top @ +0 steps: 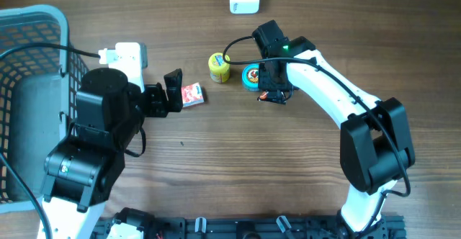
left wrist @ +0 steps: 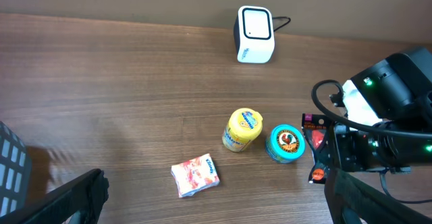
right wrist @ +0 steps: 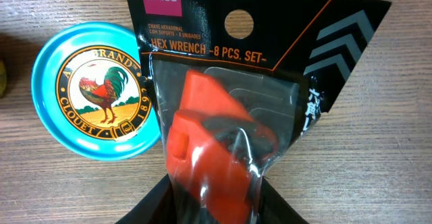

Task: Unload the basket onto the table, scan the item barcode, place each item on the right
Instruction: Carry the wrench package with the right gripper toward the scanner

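Overhead: right arm (top: pixel 324 88) stretched inward, right jaws clamped on the hex wrench pack (right wrist: pixel 223 62); left jaws gape wide, empty.

The left arm (top: pixel 101 124) sits folded at the near left, its wrist turned toward the middle. The left gripper (top: pixel 171 93) points right, with its jaws spread wide and nothing between them. The right arm (top: pixel 324 88) rises from the near right and stretches away and leftward. Its white forearm slants toward the right gripper (top: pixel 274 91), whose jaws are clamped on the hex wrench pack (right wrist: pixel 229 82).
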Controlling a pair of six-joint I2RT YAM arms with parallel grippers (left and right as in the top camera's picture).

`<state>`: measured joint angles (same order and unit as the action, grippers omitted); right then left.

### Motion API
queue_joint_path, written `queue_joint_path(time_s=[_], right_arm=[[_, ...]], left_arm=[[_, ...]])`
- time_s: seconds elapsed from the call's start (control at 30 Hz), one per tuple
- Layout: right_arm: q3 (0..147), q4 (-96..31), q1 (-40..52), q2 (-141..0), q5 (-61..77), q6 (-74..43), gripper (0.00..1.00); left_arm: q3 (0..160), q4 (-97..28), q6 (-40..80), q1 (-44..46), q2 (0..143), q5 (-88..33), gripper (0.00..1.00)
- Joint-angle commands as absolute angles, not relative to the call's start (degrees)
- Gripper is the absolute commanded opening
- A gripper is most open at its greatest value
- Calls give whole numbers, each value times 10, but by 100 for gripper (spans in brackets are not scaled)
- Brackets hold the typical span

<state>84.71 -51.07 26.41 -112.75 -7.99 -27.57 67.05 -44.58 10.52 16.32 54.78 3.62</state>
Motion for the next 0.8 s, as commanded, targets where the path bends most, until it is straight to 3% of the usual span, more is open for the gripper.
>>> queue_joint_path(time_s=[0.0,0.3,0.77], right_arm=[[861,-498,262,-1110,-93,-251,32],[893,-467,262,-1110,-98,-210,33],[902,-298,262,-1110,-126,-151,42]], left_arm=[[682,-445,94,159,545,46,100],[682,-445,94,159,549,46,100],[682,-445,94,159,556,46,100]])
